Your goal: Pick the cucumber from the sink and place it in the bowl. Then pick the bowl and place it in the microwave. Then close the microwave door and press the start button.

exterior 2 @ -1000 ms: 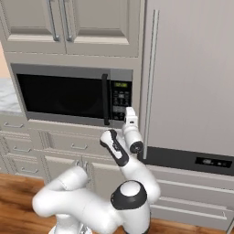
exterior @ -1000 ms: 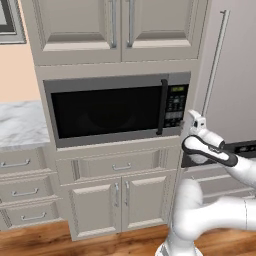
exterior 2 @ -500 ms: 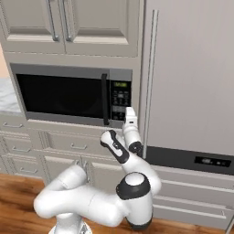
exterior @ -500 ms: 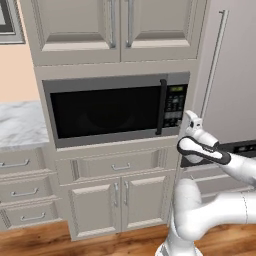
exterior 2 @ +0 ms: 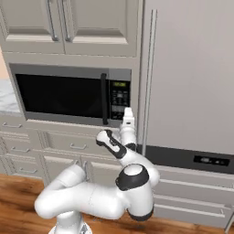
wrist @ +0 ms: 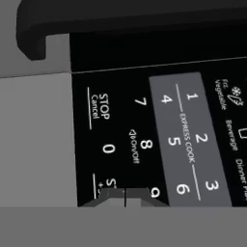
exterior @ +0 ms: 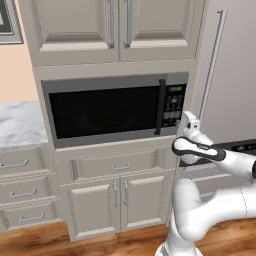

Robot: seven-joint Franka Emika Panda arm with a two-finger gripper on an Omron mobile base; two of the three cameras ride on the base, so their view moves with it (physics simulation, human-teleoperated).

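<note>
Ahead of your hand, the cabinet wall (exterior: pixel 120 165) carries the microwave (exterior: pixel 115 110), built in. Marble counter (exterior: pixel 20 125) off to its left, wood floor (exterior: pixel 100 245) below the hand.

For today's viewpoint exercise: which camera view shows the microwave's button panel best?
The hand view: the button panel fills it, labels legible, the shut gripper at its bottom edge. Both base views show it small, right of the black handle.

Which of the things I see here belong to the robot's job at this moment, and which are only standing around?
Belong to the job:
- microwave
- microwave door, shut
- button panel, with the start button partly behind the fingertips in the hand view
- gripper, shut, close to the panel

Only standing around:
- fridge
- upper cabinets
- drawers
- marble counter
</note>
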